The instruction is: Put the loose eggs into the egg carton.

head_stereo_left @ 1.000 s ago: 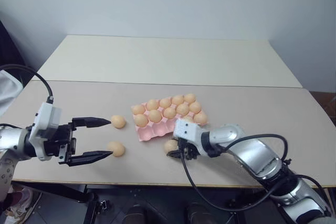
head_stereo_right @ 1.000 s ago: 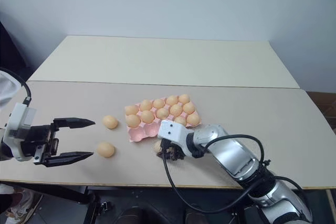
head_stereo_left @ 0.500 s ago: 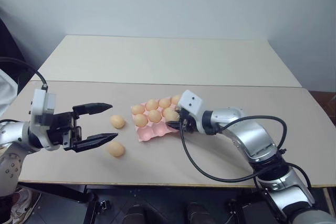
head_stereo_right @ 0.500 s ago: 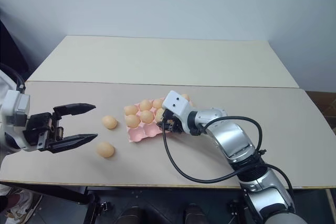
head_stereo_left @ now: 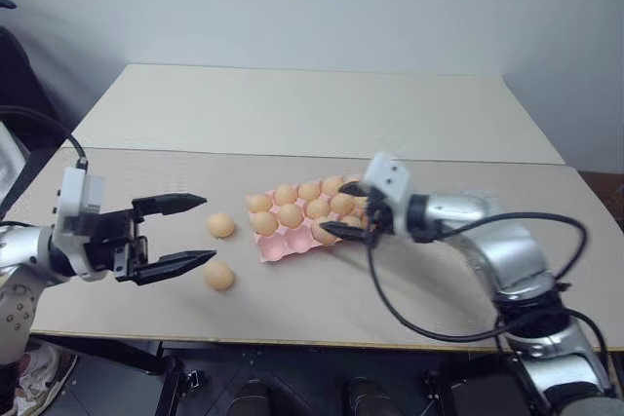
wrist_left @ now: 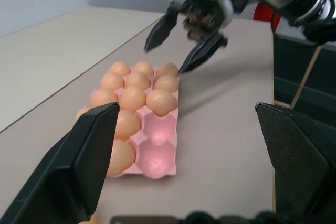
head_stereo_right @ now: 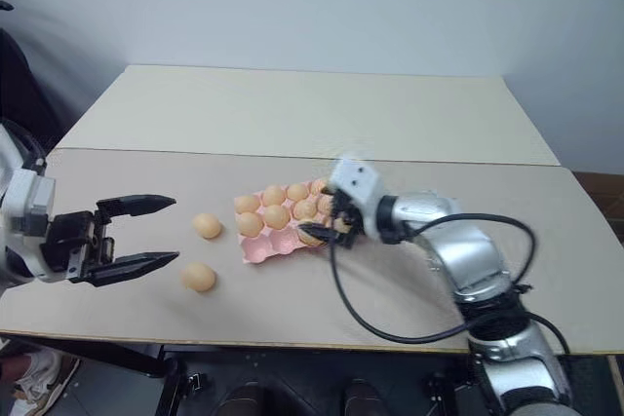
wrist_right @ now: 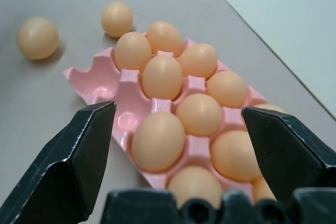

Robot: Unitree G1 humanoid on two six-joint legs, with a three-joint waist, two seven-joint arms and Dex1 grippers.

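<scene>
While the egg carton point(head_stereo_left: 310, 215) sits mid-desk point(head_stereo_left: 292, 114) with most cups filled and perhaps two or three still empty at its left end, two loose eggs point(head_stereo_left: 220, 225) lie just left of it. Above the carton's right end, the right hand point(head_stereo_left: 349, 209) hangs wide open and empty. Left of the eggs, the left hand point(head_stereo_left: 193, 232) gapes, empty; it likely grasps one next.

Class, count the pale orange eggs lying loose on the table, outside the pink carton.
2: one pale orange egg beside the pink moulded carton's left end, another nearer the table's front edge.
</scene>
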